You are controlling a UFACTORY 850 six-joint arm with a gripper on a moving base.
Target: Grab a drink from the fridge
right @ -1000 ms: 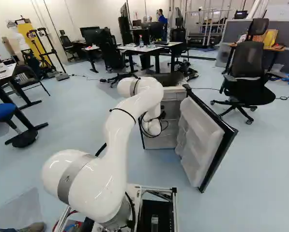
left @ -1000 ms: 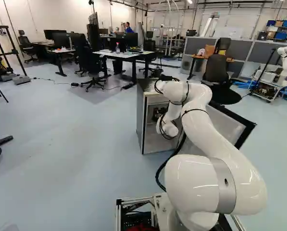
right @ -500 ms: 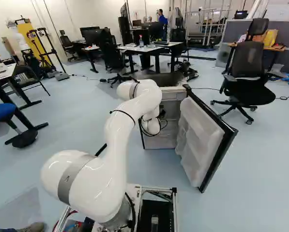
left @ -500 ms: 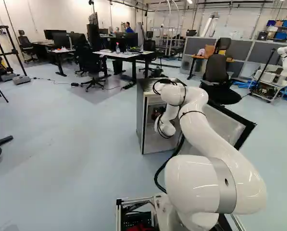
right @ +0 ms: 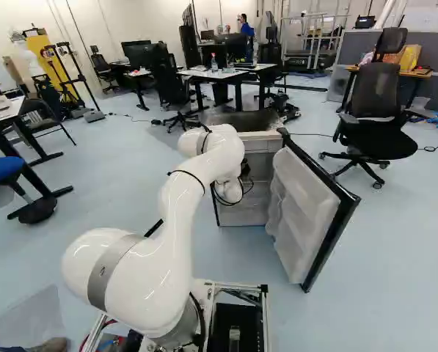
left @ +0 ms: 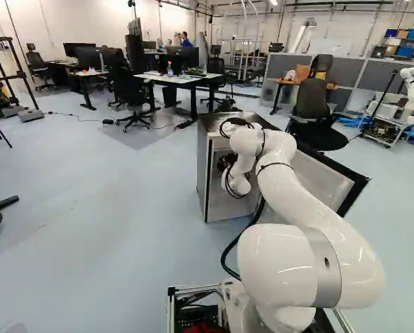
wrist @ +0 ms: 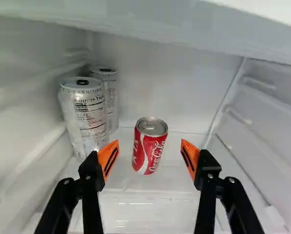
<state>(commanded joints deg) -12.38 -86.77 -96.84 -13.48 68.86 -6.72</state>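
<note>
Fridge [left: 202, 173] open, red can [wrist: 150, 148] on the shelf inside, end effector [left: 225, 162] spread wide.

In the left base view, the white arm [left: 307, 201] rises from the lower right of the frame and bends into the fridge, just right of centre; in the right base view, the open door [right: 303, 209] leans out right of centre; in the wrist view, the fingers of the end effector [wrist: 150, 142] stand far apart, the red can upright in line with their gap, touching neither, and two silver cans [wrist: 86, 117] beyond one finger.
</note>
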